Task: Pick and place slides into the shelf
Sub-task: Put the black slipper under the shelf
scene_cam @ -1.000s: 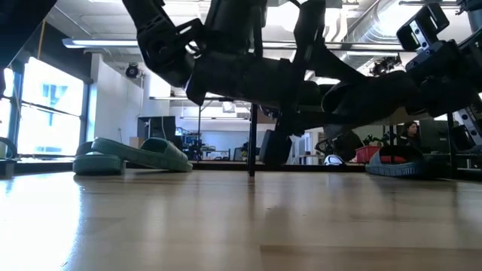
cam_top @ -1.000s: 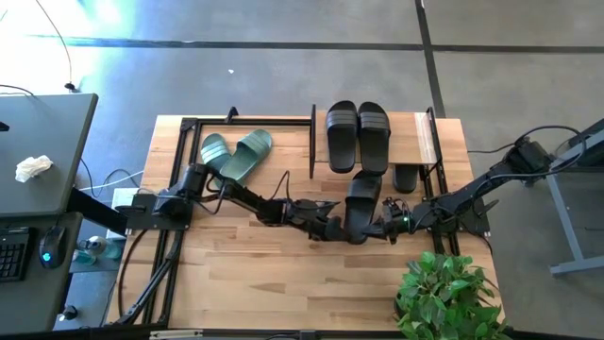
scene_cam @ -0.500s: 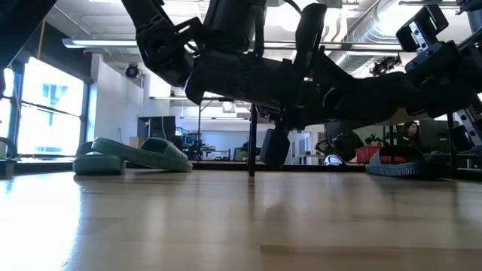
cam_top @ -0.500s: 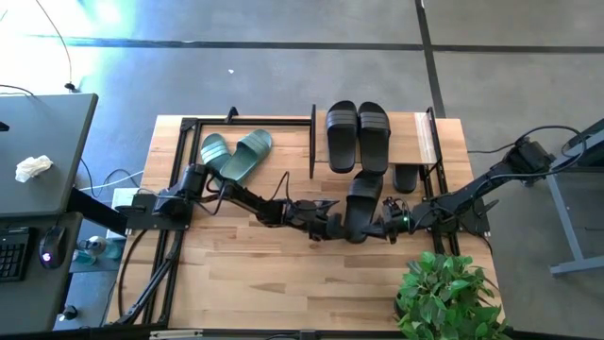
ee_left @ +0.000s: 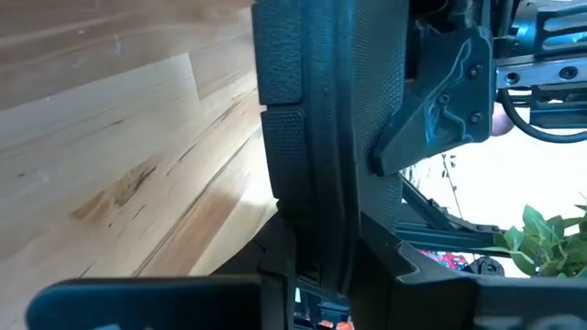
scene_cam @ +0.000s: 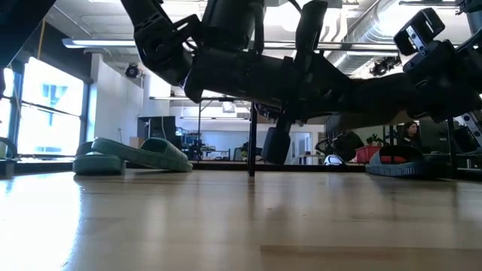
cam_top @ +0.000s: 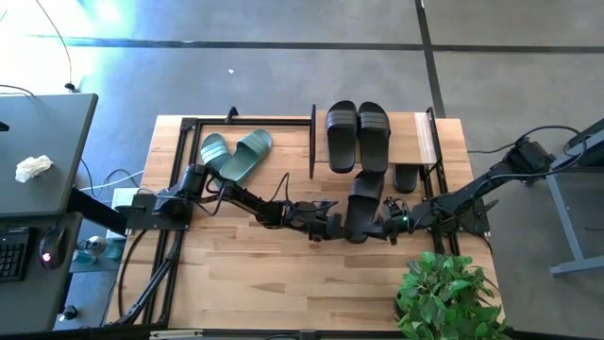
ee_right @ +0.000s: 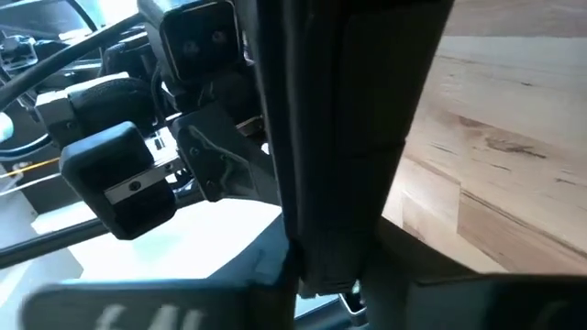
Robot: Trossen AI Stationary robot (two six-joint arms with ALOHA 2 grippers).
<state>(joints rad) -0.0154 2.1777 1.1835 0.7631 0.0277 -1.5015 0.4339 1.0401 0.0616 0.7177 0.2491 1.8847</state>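
Observation:
One black slide [cam_top: 360, 203] hangs in the air in front of the shelf [cam_top: 421, 142], with both grippers at its near end. My left gripper [cam_top: 332, 227] is shut on it from the table's left, and my right gripper [cam_top: 384, 227] is opening to let go of it from the right. A black pair [cam_top: 359, 135] lies sole-down on the shelf's wooden top. Another black slide [cam_top: 406, 177] lies under the shelf's right part. The sage-green pair [cam_top: 236, 155] lies on the table inside the open black frame [cam_top: 189, 127]. My left gripper pinches the slide's left side edge [ee_left: 307, 229] near its near end between two fingers, coming level from the table's left. The slide is lifted clear of the table. My right gripper is letting go of the opposite side edge [ee_right: 335, 229] near the same end, coming level from the table's right. The slide [scene_cam: 354, 86] stays in the air between both grippers.
A potted plant [cam_top: 448, 293] stands at the table's near right corner. The open black frame fills the far left of the table. Bare wood [cam_top: 274, 279] lies near the front edge. A desk with a keyboard [cam_top: 14, 255] stands left of the table.
Both grippers have kept their height with the black slide between them; it stays held and clear of the table.

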